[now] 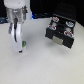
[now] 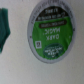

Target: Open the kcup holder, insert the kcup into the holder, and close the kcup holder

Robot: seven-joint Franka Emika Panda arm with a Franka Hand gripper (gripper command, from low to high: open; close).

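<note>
Gripper: the gripper (image 1: 20, 44) hangs low over the white table (image 1: 45, 67), fingers pointing down and spread apart, with nothing held that I can make out.
Kcup: the kcup (image 2: 50, 31) sits upright on the table, green lid up, right under the wrist; in the exterior view only a green speck (image 1: 21, 49) shows at the fingertips.
Kcup holder: the kcup holder (image 1: 60, 31) stands well apart, toward the exterior view's right; its drawer seems partly out, though the blur leaves that uncertain.
Risk: an off-centre closing could tip or skid the pod; one finger landing on the lid would press it instead of gripping it.
Room: bare table all around the pod; the path toward the holder looks clear.
</note>
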